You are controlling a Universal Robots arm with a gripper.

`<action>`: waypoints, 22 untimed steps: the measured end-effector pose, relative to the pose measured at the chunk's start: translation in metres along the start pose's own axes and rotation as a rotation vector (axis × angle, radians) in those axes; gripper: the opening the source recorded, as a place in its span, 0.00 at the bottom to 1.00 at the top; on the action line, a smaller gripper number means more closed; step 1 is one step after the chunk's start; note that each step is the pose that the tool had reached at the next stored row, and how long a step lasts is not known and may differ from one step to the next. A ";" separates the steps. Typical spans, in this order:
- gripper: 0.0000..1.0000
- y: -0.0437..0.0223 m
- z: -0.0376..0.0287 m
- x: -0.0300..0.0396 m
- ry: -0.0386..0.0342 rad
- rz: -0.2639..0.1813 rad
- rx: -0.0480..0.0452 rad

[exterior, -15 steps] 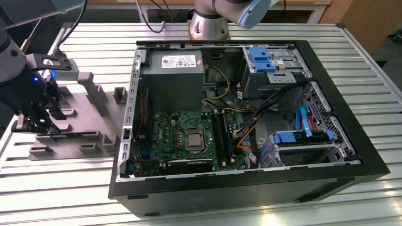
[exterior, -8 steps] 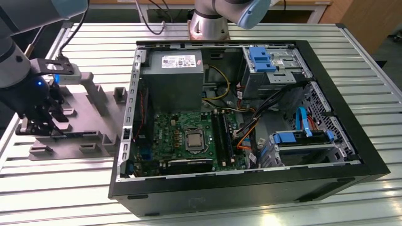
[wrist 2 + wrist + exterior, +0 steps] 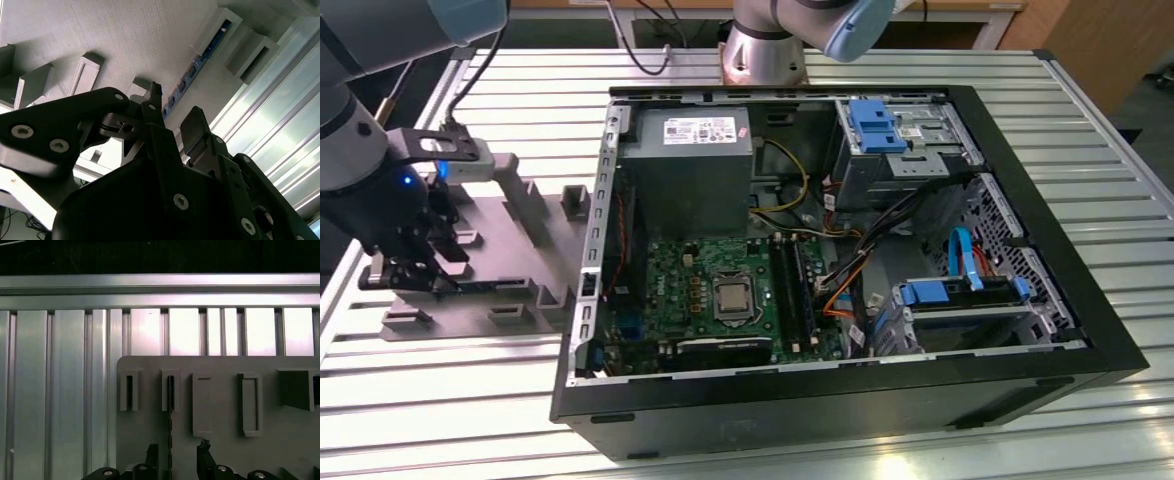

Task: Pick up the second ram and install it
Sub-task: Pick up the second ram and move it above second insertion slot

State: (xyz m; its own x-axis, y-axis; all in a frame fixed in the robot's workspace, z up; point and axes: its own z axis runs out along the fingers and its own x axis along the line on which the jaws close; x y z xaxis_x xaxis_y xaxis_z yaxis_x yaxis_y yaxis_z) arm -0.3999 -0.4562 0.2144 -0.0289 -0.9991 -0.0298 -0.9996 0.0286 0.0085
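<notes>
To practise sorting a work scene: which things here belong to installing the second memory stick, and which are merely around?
Job: thin dark blue circuit-board stick, the second ram; black two-fingered gripper; long black plastic socket rails; mauve-grey fixture plate.
Around: grey metal power supply box; blue plastic drive brackets; slatted aluminium table.

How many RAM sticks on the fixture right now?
1. The ram stands on edge in a fixture slot, between the open claw's fingers. The arm hides part of the fixture in the exterior view, so another may be hidden.
</notes>
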 end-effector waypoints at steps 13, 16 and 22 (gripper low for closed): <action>0.43 0.0016 0.0137 0.0018 0.0000 -0.001 0.0000; 0.43 0.0016 0.0169 0.0023 0.0001 -0.001 -0.0001; 0.35 0.0019 0.0188 0.0025 0.0000 -0.001 0.0013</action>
State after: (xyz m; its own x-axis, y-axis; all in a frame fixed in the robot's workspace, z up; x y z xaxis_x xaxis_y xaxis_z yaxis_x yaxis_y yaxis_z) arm -0.4020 -0.4581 0.1955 -0.0276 -0.9992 -0.0298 -0.9996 0.0274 0.0072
